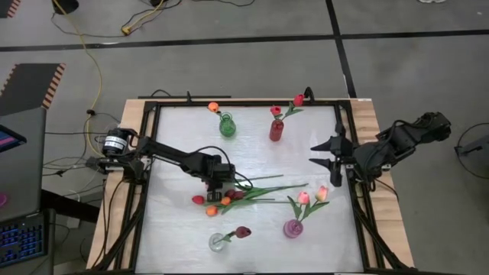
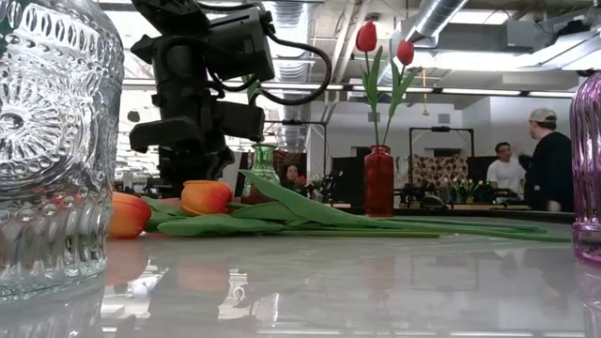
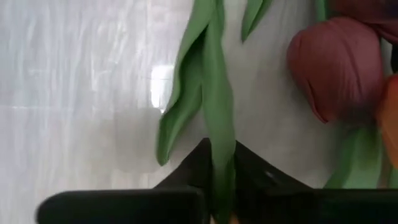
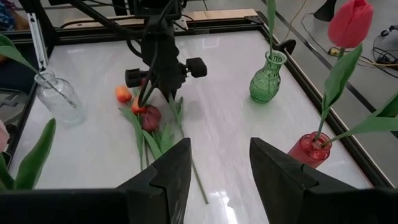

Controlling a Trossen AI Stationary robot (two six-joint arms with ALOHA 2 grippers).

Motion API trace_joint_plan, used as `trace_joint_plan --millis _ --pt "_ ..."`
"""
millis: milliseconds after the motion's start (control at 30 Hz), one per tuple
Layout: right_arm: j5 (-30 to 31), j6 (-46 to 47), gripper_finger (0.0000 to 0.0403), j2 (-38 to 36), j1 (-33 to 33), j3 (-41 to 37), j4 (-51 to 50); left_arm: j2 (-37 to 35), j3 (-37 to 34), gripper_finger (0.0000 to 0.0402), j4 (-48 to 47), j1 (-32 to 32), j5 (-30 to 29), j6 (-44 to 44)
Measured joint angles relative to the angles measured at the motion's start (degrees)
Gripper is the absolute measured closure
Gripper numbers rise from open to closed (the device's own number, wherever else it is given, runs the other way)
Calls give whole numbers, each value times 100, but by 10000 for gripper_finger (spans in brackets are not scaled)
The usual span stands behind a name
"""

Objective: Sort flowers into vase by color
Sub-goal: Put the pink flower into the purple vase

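Flowers (image 1: 244, 192) lie in a loose bundle just below the centre of the high view, their orange, red and maroon heads bunched to the left and the long green stems fanning right across the white tabletop (image 1: 176, 237). They look light and floppy: thin stems that bend, soft leaves, heads that would crush if pinched, so the sensible hold is on a stem a little behind the head, one stem singled out from its neighbours. The left gripper (image 1: 219, 186) is down on the bundle's head end, and the left wrist view shows its fingers closed on a green stem (image 3: 219, 143), with a maroon head (image 3: 339, 68) just beside. The right gripper (image 1: 330, 152) waits at the right edge of the frame, fingers apart and empty. Four vases stand around the bundle: a green vase (image 1: 227, 125) and a red vase (image 1: 276, 129) toward the top, a purple vase (image 1: 293, 228) at lower right and a clear vase (image 1: 218, 242) at lower centre, each already holding a bloom or two. The tabletop is glossy and reflective, probably slick, so loose stems may slide when one is pulled free. Beyond the table, the low view shows an open workroom with people standing at the right.
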Motion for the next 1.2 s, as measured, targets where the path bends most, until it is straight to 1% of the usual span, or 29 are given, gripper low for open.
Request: trace_joint_plan --millis 100,300,700,867,933,1067,1200 --pt "1 2 214 3 0 0 2 -22 -2 396 -8 3 -31 -2" --pt "15 0 214 3 0 0 12 -21 322 398 -317 0 -94 91" --pt "60 -74 214 3 0 0 87 -27 1472 400 -958 208 -105 662" --pt "295 -128 214 3 0 0 83 -27 1954 400 -1206 377 -105 834" --pt "444 -263 214 3 0 0 83 -27 2129 400 -1300 451 -103 879" --pt "510 -688 214 3 0 0 83 -28 2514 400 -1408 618 -82 887" --pt "658 -857 214 3 0 0 83 -29 2821 400 -1468 794 145 889"
